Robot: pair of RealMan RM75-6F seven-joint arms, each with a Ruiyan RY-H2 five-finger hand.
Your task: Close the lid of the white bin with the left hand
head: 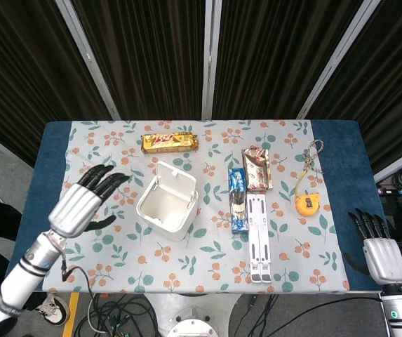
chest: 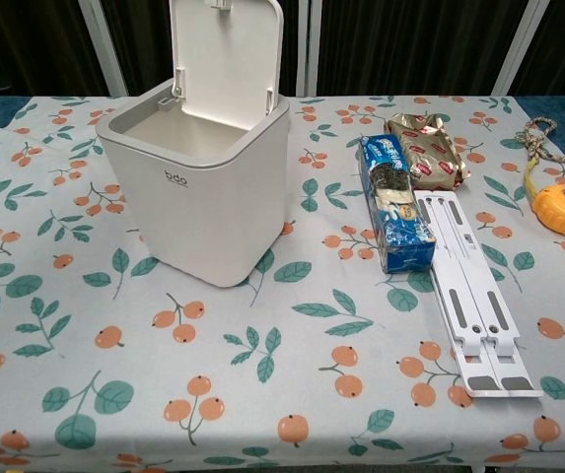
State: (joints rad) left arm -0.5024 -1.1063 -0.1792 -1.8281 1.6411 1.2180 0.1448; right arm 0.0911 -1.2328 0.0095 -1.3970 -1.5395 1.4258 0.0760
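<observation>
left hand [head: 81, 201]: hanging over the left part of the desk [head: 53, 151], fingers spread and pointing toward the bin, holding nothing, not touching anything as far as I can see. Near the bin but apart from it.
right hand [head: 379, 251]: off the right edge of the desk near the front corner, fingers straight and a bit apart, nothing in it.
bin [chest: 198, 182]: white, sits left of the desk's middle on the flowery cloth, open.
lid [chest: 225, 61]: flipped up, standing nearly upright at the bin's back edge.
head view only: both hands show up here, plus a gold snack bar [head: 169, 142] near the back edge of the desk, behind the bin.
chest view only: no hands at all, but you get the bin's front up close with a small logo on it.
other stuff: blue snack pack [chest: 393, 200] right of the bin, white folding stand [chest: 469, 291] just beside it, brown wrapper [chest: 427, 150] behind those, orange tape measure [chest: 563, 206] by the right edge.
</observation>
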